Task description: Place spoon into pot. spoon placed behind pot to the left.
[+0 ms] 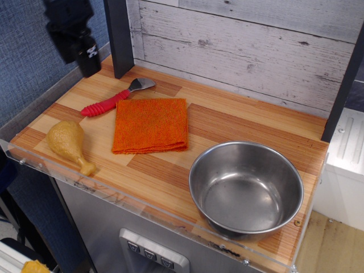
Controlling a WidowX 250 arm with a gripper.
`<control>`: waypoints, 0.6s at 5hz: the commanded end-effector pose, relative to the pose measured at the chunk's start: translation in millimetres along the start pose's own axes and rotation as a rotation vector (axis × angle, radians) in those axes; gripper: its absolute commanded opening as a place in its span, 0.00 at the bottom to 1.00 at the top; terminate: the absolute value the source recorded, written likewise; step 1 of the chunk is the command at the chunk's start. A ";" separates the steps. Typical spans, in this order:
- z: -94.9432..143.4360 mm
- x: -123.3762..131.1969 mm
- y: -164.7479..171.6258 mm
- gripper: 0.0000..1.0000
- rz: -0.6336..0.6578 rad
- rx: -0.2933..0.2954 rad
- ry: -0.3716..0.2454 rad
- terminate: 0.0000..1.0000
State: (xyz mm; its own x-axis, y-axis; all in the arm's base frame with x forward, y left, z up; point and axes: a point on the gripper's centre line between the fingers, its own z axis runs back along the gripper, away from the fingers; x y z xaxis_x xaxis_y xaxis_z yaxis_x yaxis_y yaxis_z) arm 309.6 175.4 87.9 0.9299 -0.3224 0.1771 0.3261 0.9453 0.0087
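Note:
The spoon [114, 99] lies flat on the wooden table at the back left, its red ribbed handle pointing front-left and its silver bowl toward the wall. The pot [245, 187], a large shiny steel bowl, stands empty at the front right. My gripper [88, 65] hangs in the air at the upper left, above and to the left of the spoon, touching nothing. It shows as a dark block and I cannot make out whether its fingers are open or shut.
An orange folded cloth [151, 125] lies between spoon and pot. A tan toy drumstick [68, 143] sits at the front left. A dark post [119, 37] rises behind the spoon. The table [239, 116] has a clear raised rim along its front and left edges.

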 end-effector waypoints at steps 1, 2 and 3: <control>-11.5 -23.3 -11.3 1.00 0.207 0.009 0.012 0.00; -19.3 -25.5 -21.3 1.00 0.265 0.028 0.034 0.00; -26.5 -26.7 -22.4 1.00 0.292 0.031 0.044 0.00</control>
State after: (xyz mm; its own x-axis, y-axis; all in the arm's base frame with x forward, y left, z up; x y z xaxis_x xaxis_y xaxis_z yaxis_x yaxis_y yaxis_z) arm 282.9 164.5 46.2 0.9938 -0.0305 0.1071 0.0334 0.9991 -0.0252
